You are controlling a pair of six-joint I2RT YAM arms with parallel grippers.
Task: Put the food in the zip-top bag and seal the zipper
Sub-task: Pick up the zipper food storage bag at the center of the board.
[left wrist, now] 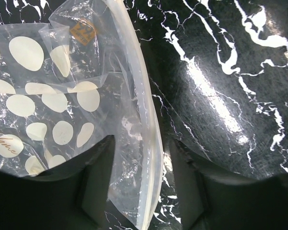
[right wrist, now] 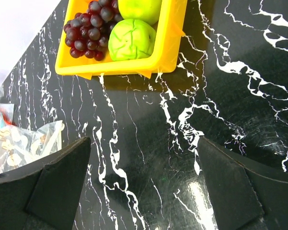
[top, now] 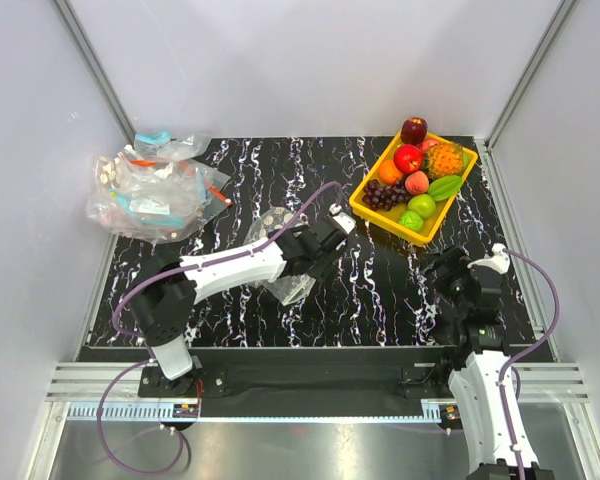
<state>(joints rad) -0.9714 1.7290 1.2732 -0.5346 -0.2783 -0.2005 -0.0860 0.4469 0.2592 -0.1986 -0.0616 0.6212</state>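
Observation:
The clear zip-top bag [top: 291, 288] lies on the black marbled table under my left gripper [top: 318, 258]. In the left wrist view the pouch [left wrist: 127, 120] runs between the open jaws of the left gripper [left wrist: 143, 191], and its pale ridged zipper [left wrist: 152, 143] sits in the gap, not pinched. The pouch's printed white ovals [left wrist: 38, 103] show on the left. The food sits in the yellow tray [top: 378, 218]: green apple [top: 421, 205], red round fruit [top: 408, 158], pink peach [top: 417, 182], bumpy green fruit [top: 411, 220] [right wrist: 132, 39]. My right gripper [top: 450, 272] [right wrist: 141, 187] is open and empty over bare table, near the tray's front.
The tray [right wrist: 134, 67] also holds grapes [right wrist: 86, 33], a dark red apple [top: 414, 129], an orange fruit [top: 390, 171] and a pineapple-like fruit [top: 444, 158]. A heap of other clear bags [top: 155, 190] lies at the back left. White walls close in the table.

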